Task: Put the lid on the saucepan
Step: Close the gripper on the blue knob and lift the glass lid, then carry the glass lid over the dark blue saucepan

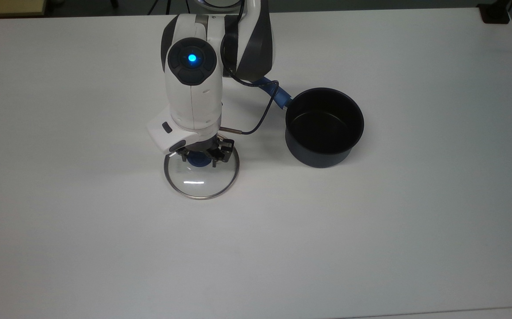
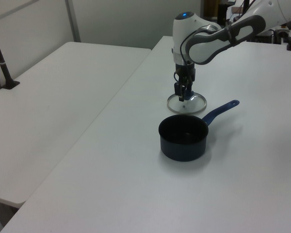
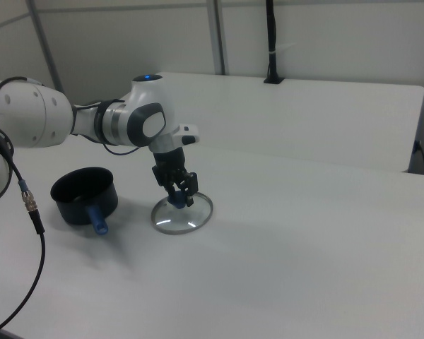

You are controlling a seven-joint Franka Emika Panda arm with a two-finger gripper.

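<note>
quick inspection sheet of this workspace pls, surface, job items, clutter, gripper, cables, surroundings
surface: white table, bare apart from the job's things.
job's things: lid flat on the table; saucepan upright, empty, apart from it at the top view's right.
clutter: nothing seen.
grippers: gripper down at the lid's blue knob; the jaws are apart, either side of the knob; whether they are closed on it cannot be told.
cables: black cable loops from the arm near the saucepan's blue handle.
surroundings: second white table, wall panels behind.

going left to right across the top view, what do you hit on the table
lid with the gripper over its blue knob → saucepan, its blue handle pointing back toward the top view's left
</note>
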